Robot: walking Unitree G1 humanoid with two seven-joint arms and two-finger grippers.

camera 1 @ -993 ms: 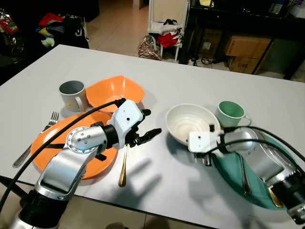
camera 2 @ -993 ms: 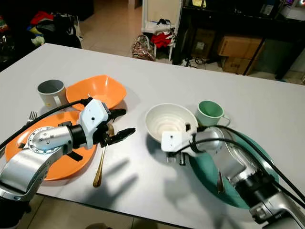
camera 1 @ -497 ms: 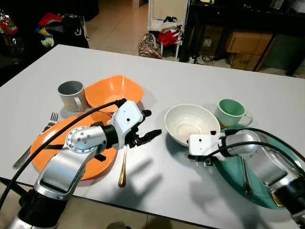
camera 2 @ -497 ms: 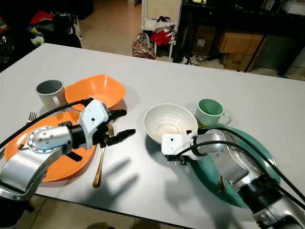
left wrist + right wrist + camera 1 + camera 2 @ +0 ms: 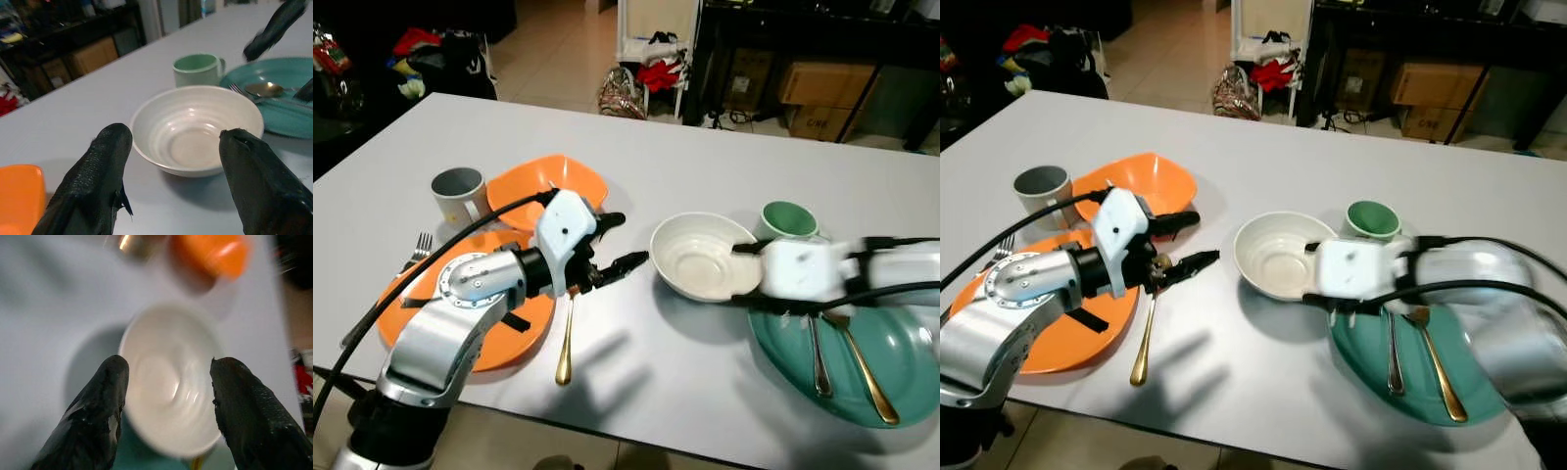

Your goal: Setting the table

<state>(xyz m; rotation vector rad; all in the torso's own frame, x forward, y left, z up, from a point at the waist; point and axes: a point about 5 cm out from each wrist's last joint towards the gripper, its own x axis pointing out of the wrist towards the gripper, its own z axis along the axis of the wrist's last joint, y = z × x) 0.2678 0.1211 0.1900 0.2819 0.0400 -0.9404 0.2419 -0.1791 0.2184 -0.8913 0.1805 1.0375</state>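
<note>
A white bowl (image 5: 705,256) is set on the table (image 5: 724,176), beside the teal plate (image 5: 891,377). Both the right gripper (image 5: 164,396) and left gripper (image 5: 173,161) are held open. Likely rigid, smooth, breakable; best gripped at its rim.

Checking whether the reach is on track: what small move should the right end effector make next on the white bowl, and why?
Probably ease forward and close on the rim. The right end effector is open, its fingers straddling the white bowl in the blurred wrist view. The bowl sits on the table beside the teal plate, apparently not yet gripped.
</note>
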